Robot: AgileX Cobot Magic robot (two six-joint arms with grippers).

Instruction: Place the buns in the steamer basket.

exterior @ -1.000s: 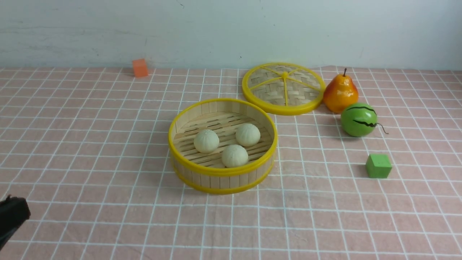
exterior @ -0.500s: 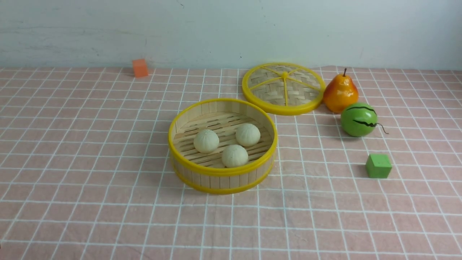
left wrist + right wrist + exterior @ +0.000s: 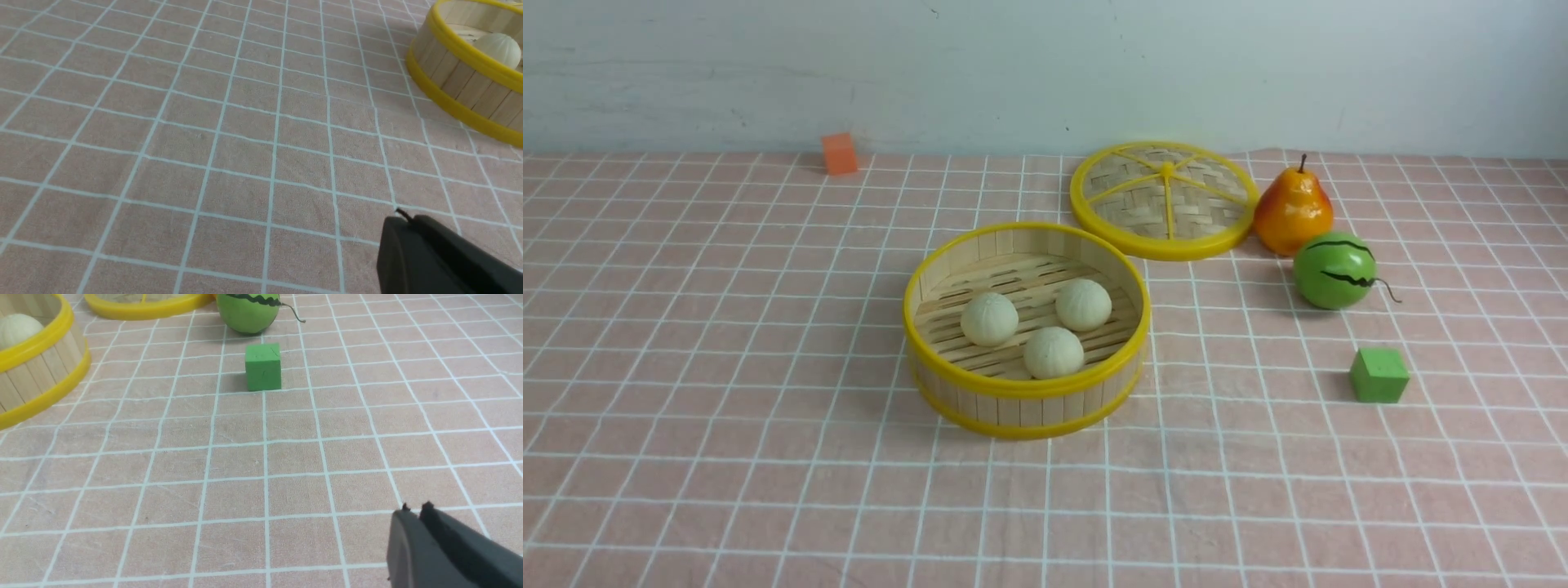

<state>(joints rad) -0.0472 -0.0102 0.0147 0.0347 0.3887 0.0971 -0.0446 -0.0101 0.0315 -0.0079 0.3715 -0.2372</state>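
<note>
A pink checked tablecloth point(image 3: 727, 343), soft and faintly wrinkled with thin white grid lines, covers the whole work surface up to a pale wall. The steamer basket point(image 3: 1027, 402) stands at the middle of it: a round, shallow tub walled in upright bamboo slats, banded in glossy yellow plastic at top and bottom, with a slatted floor. Behind it and to the right lies its lid point(image 3: 1165, 200), a flat disc of woven bamboo with a yellow rim and spokes, lying apart from the basket.

All three buns point(image 3: 989, 319) sit inside the basket on the slats, matte cream balls with faint pleated ridges, close together without touching.

Right of the lid stands a shiny orange-yellow pear point(image 3: 1293, 211), with a green striped watermelon ball point(image 3: 1334, 270) just in front of it. A matte green foam cube point(image 3: 1379, 375) rests nearer, well apart from the basket, and a small orange cube point(image 3: 840, 153) sits by the wall.

The left gripper point(image 3: 402, 216) and right gripper point(image 3: 414, 510) each show only in their own wrist view, smooth black fingers pressed together on the left and slightly parted on the right, holding nothing, above bare cloth.
</note>
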